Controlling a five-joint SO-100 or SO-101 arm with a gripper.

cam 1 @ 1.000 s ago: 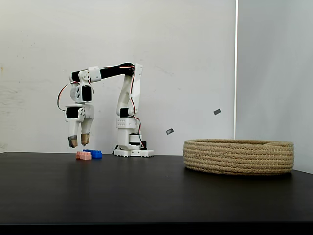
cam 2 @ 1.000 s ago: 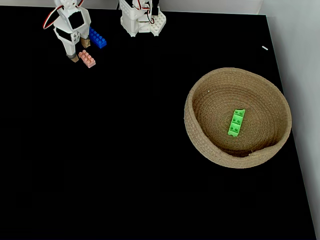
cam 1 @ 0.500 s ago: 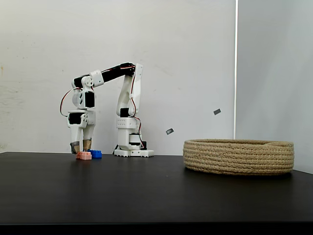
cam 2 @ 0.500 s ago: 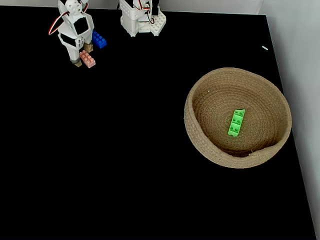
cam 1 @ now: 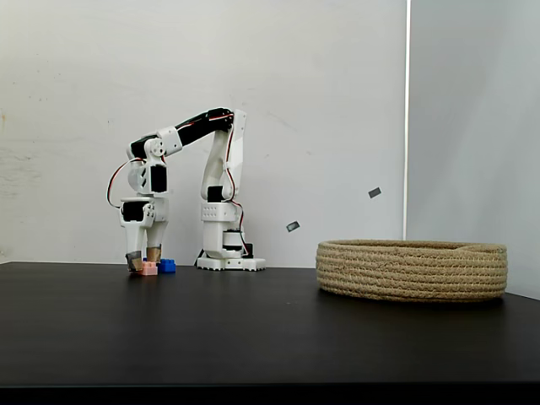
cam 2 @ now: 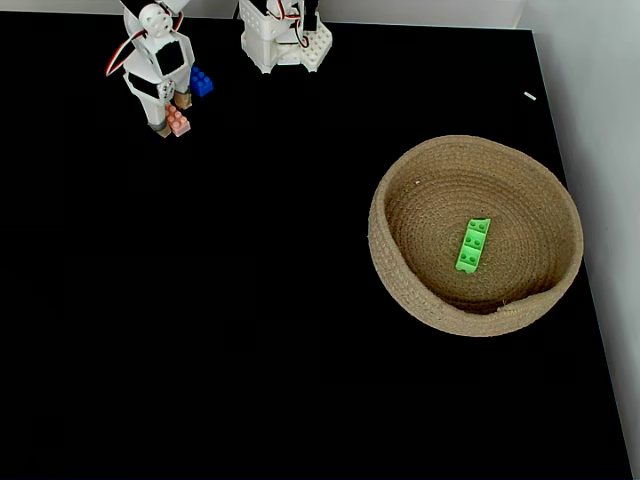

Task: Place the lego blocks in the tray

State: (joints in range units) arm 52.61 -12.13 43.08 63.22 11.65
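Black and bare, the counter point(cam 1: 253, 337) fills the front of the side-on fixed view. Further back on the right of that view sits the basket point(cam 1: 413, 269) of coiled tan rope, wide and low-walled. In the fixed view from above, the basket point(cam 2: 400, 270) lies at the right of the counter point(cam 2: 250, 300), and the green brick point(cam 2: 473, 245) rests flat on its floor, a little right of the middle, studs up.

At the far left of the counter, well apart from the basket, the gripper point(cam 1: 143, 262) points straight down with its tan fingertips at the counter's surface. The pink brick point(cam 1: 150, 268) lies just beside it, and the blue brick point(cam 1: 167, 266) just to the right of the pink one. From above, the gripper point(cam 2: 170, 114) stands with its fingers spread, one tip point(cam 2: 160, 127) to the left of the pink brick point(cam 2: 179, 122) and the other near that brick's far end. Whether either tip touches the brick cannot be told. The blue brick point(cam 2: 201, 81) lies a little beyond, near the pink one.

Furthest back, the white arm point(cam 1: 190, 128) bends up and over to its base point(cam 1: 228, 253), which stands against the pale wall point(cam 1: 295, 101).
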